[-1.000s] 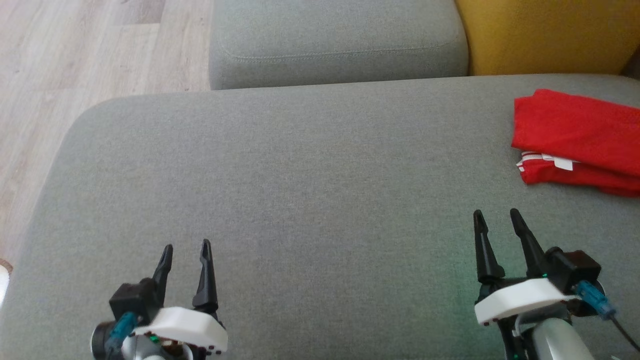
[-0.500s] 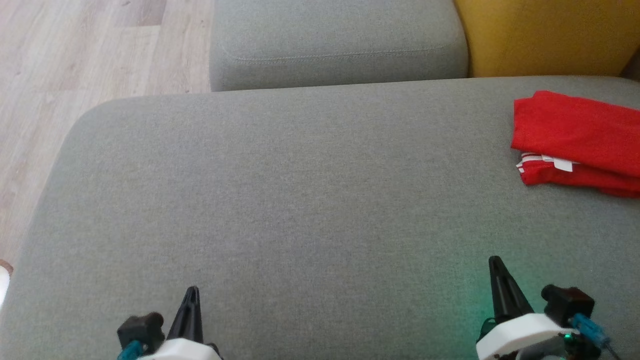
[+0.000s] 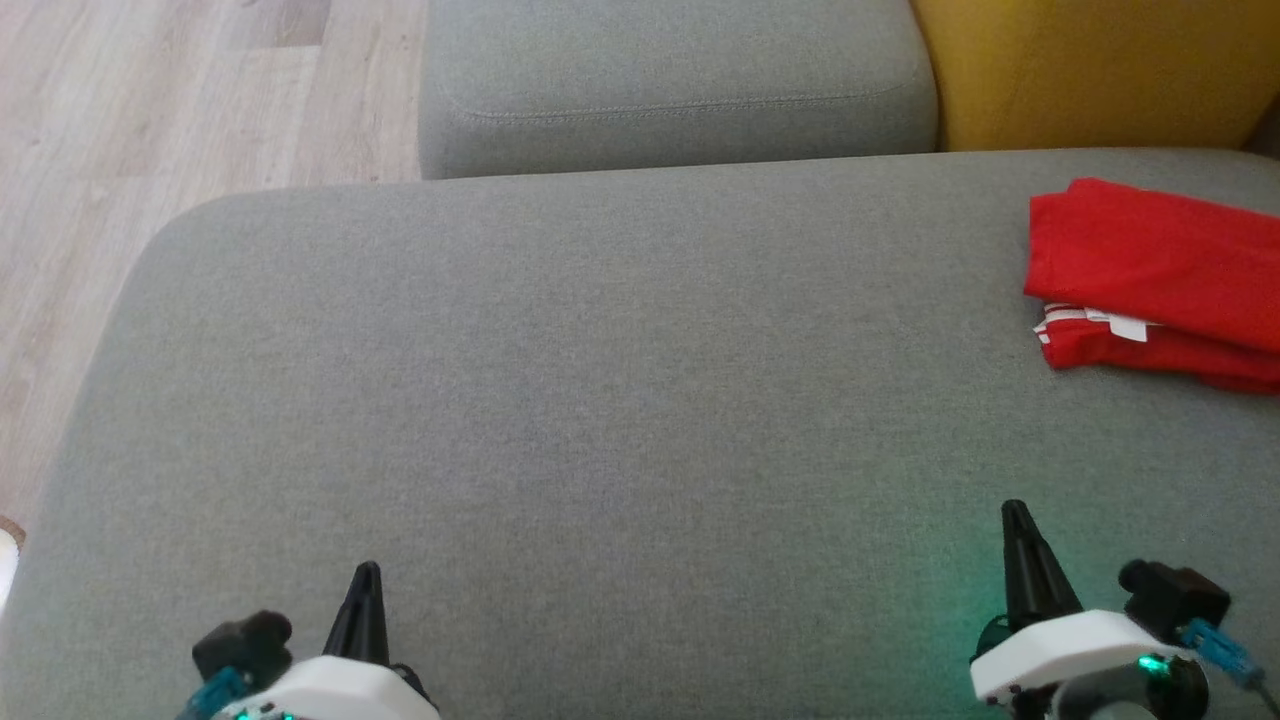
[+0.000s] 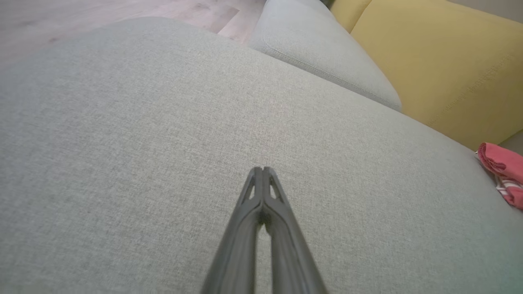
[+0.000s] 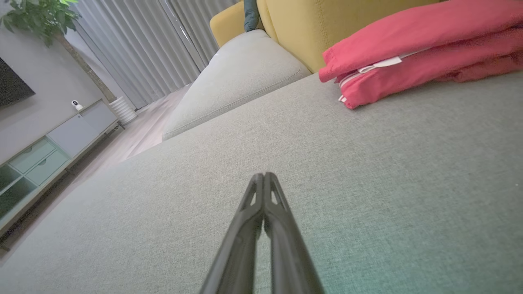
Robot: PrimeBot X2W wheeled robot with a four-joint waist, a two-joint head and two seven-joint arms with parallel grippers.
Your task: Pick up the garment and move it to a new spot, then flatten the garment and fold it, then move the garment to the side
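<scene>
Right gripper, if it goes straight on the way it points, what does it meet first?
Probably the grey cushion; the shut right gripper tilts toward it. The garment lies off to its right.

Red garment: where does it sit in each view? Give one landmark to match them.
Head view: garment at right edge, upper half, folded on the grey seat.
Left wrist view: garment at far right edge, mid-height.
Right wrist view: garment at upper right, large.
Shared landmark: yellow cushion, just behind the garment.

The left gripper (image 3: 366, 575) and right gripper (image 3: 1015, 515) closed their fingers (image 4: 241, 245) and retreated
</scene>
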